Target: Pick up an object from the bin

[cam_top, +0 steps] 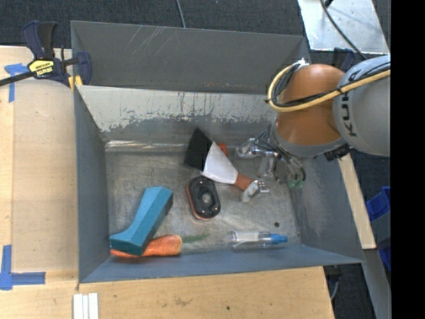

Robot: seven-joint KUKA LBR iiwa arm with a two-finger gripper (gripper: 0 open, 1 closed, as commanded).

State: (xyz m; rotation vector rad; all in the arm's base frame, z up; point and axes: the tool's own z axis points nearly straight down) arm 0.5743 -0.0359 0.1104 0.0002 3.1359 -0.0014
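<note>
hovering gripper [255, 186], small orange piece [243, 181] just beside it

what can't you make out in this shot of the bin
- Orange carrot-shaped thing, camera view: its left end lies under the blue block.
- Small orange-red piece: partly covered by the scraper's blade, so I cannot tell its kind.
- Right side of the bin: part of the floor is hidden under the arm's orange cover.
- Clear tube with a blue cap: any markings are too small to read.
</note>
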